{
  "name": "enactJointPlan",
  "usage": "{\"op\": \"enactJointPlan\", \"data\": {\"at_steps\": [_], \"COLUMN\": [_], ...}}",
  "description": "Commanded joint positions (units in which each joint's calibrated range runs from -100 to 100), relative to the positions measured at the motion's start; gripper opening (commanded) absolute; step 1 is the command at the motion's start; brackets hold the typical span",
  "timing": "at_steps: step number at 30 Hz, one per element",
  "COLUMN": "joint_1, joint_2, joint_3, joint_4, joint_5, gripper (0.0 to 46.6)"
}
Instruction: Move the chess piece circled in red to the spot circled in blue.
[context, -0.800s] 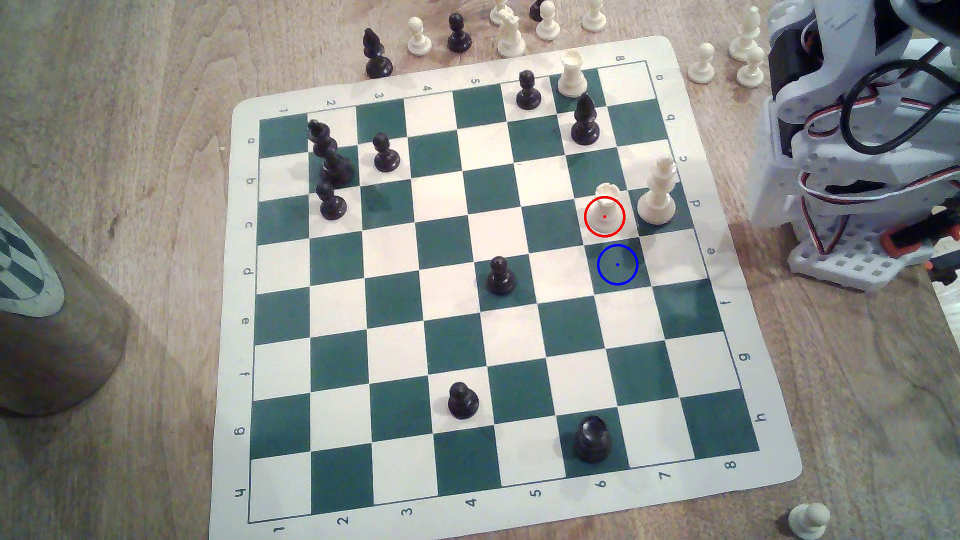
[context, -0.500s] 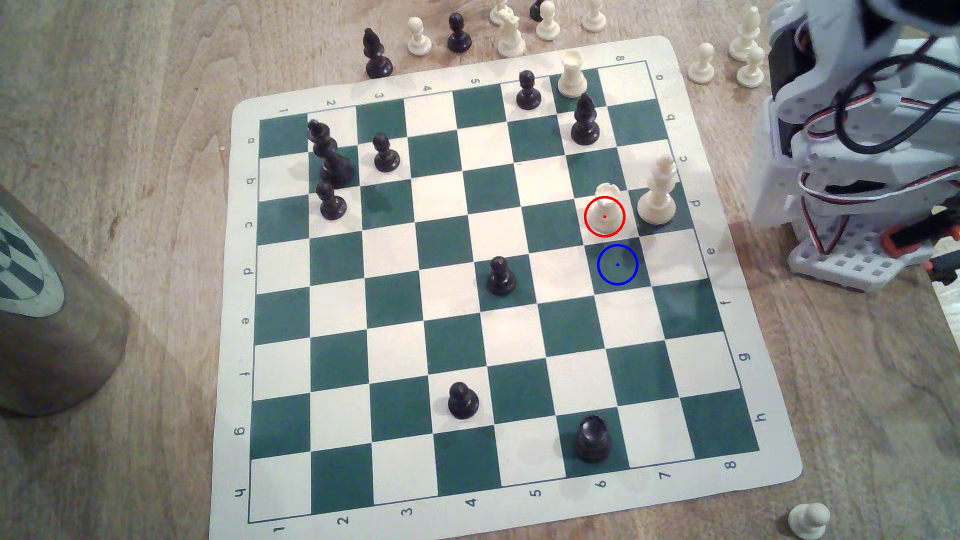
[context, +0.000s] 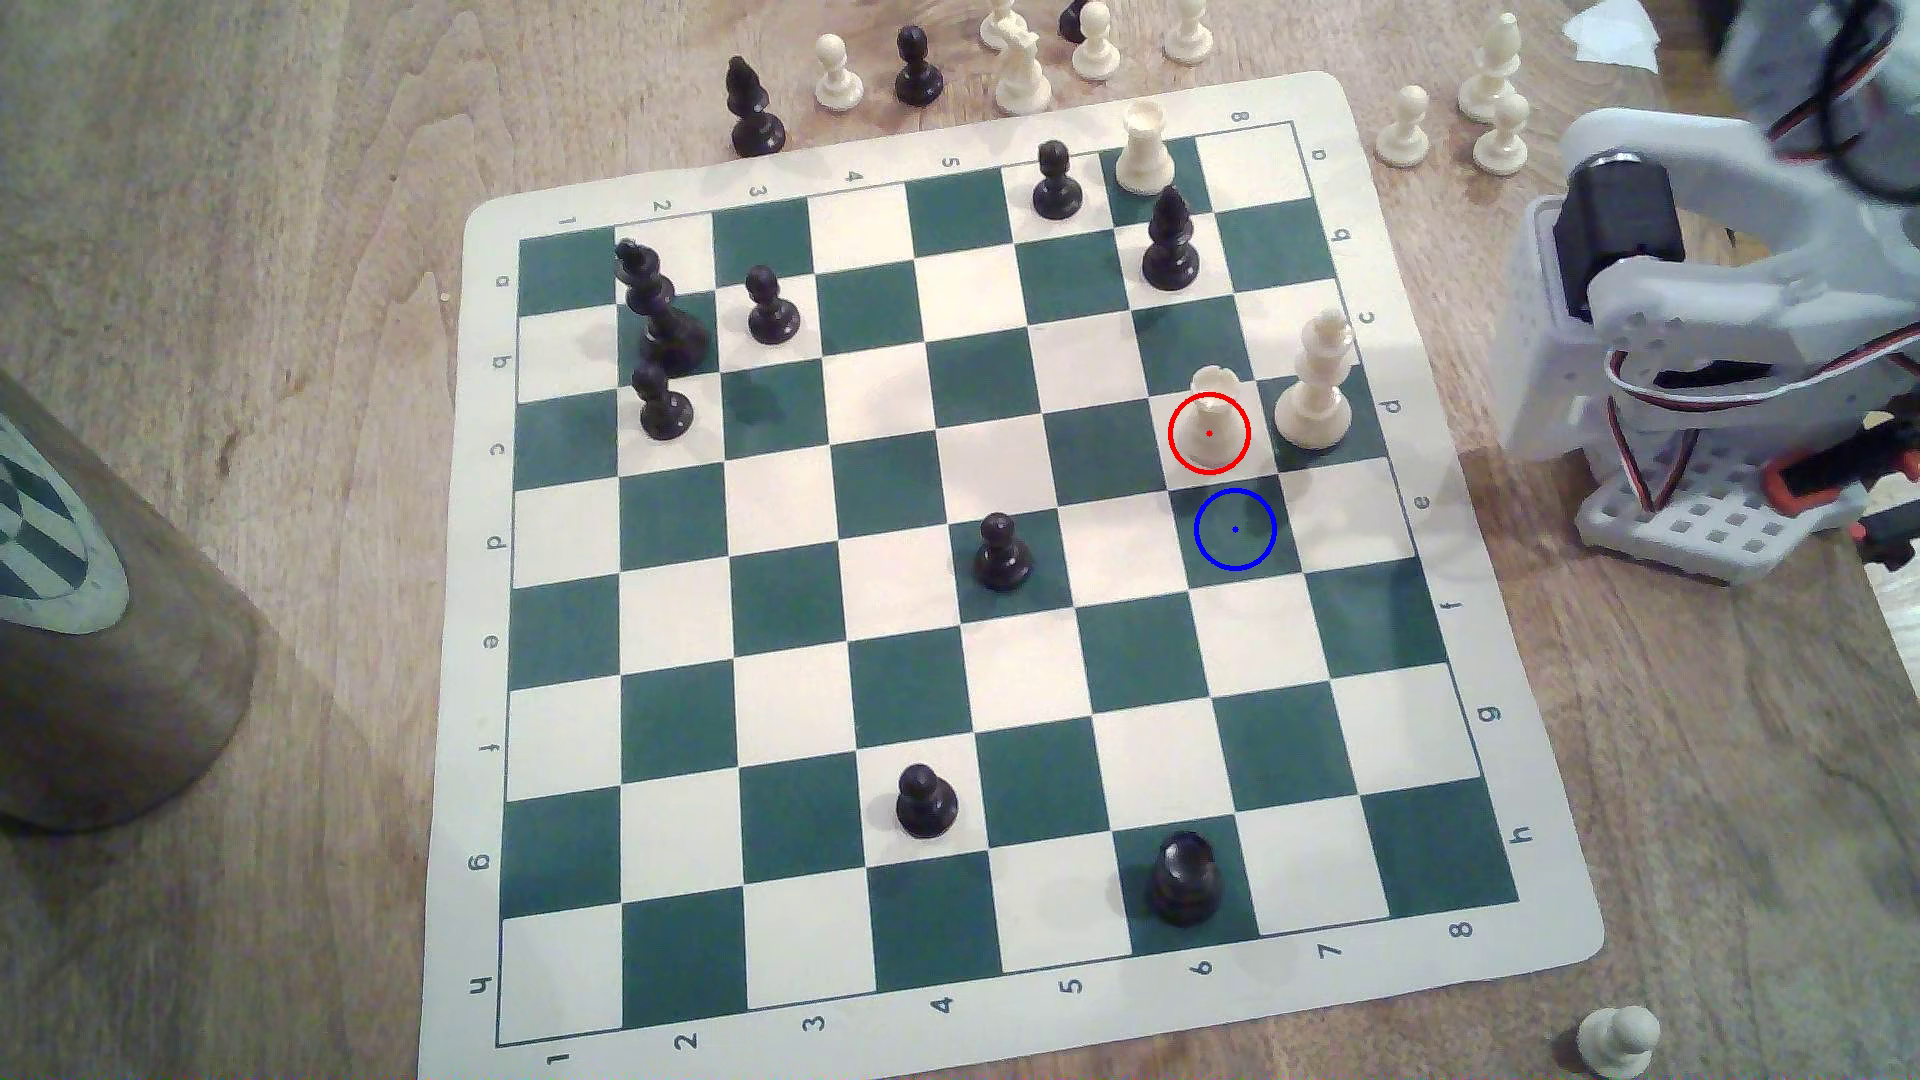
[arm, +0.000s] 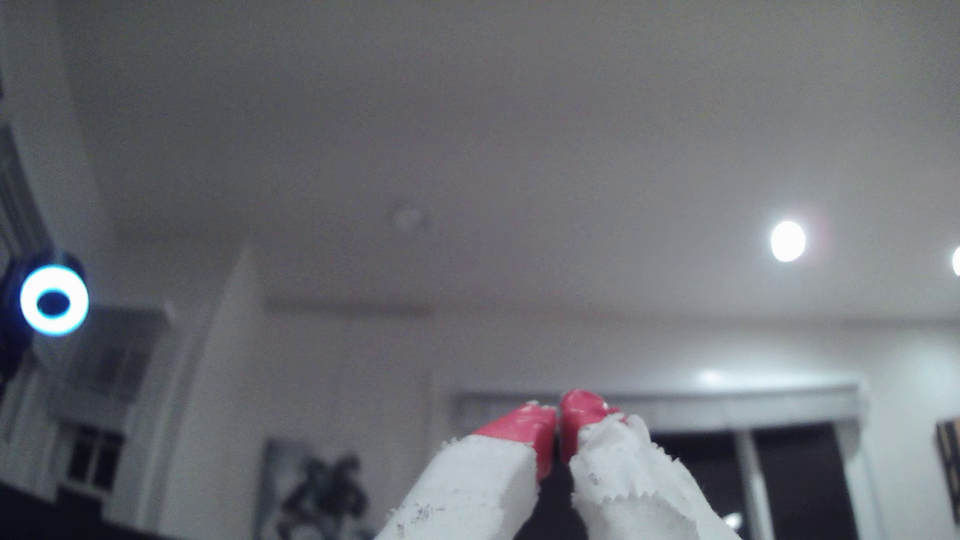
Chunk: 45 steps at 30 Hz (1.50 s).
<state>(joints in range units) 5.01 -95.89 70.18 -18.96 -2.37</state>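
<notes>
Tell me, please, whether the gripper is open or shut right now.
Shut: in the wrist view the gripper has its red-tipped jaws pressed together with nothing between them.

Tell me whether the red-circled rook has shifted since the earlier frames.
No. The cream rook sits on the same white square, beside the taller cream crowned piece, above the blue-ringed square.

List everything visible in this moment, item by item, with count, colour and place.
Chessboard: one, green and white, on the wooden table.
Red-circled rook: one, cream, white square near the board's right edge.
Blue-circled square: one, dark green, vacant, directly below that rook in the exterior view.
Tall crowned piece: one, cream, beside the rook.
Second rook: one, cream, far edge.
Black pieces on board: nine.
Off-board pieces: cream and black, beyond the far edge and right corners.
Cylinder: one, brown, exterior view's left.
Arm: white, off the board, exterior view's right.
End effector: red tips together, pointing at the ceiling.
</notes>
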Motion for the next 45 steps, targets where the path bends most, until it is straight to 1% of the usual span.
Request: {"op": "enactJointPlan", "data": {"at_steps": [1,3,4,5,7,8,9,10,13,16,20,22,25,26,29,33,34,38,39,42,45], "joint_1": [-0.4,-0.4,-0.4,-0.4,0.3,1.2,1.6,1.7,1.7,0.0,-0.7,-1.5,-2.8,-3.6,-3.3,-2.2,-1.7,-1.1,-1.3,-2.6,-3.5], "joint_2": [0.1,0.1,0.1,0.1,0.1,0.1,0.1,0.1,0.2,0.2,0.2,1.6,3.6,6.2,12.0,20.3,23.9,28.2,30.0,33.8,36.8], "joint_3": [-8.0,-10.3,-12.6,-13.2,-14.2,-15.0,-15.2,-15.3,-15.3,-14.8,-12.8,-12.7,-12.7,-13.3,-14.0,-15.8,-18.0,-20.1,-20.2,-20.2,-20.2], "joint_4": [12.8,19.0,26.6,29.5,35.1,42.5,46.4,49.3,60.9,68.3,76.9,83.6,90.1,93.8,96.6,97.7,98.8,99.5,99.6,100.0,99.1], "joint_5": [-0.3,-0.3,-0.3,-0.3,-0.3,-0.4,-0.4,0.0,0.0,0.0,-0.3,0.7,0.9,0.4,-0.9,-3.3,-4.6,-4.9,-5.2,-5.9,-6.7], "gripper": [0.1,0.1,0.1,0.1,0.1,0.1,0.1,0.1,0.1,0.1,0.2,2.3,2.0,0.4,0.3,0.3,3.0,10.3,14.8,17.1,16.8]}}
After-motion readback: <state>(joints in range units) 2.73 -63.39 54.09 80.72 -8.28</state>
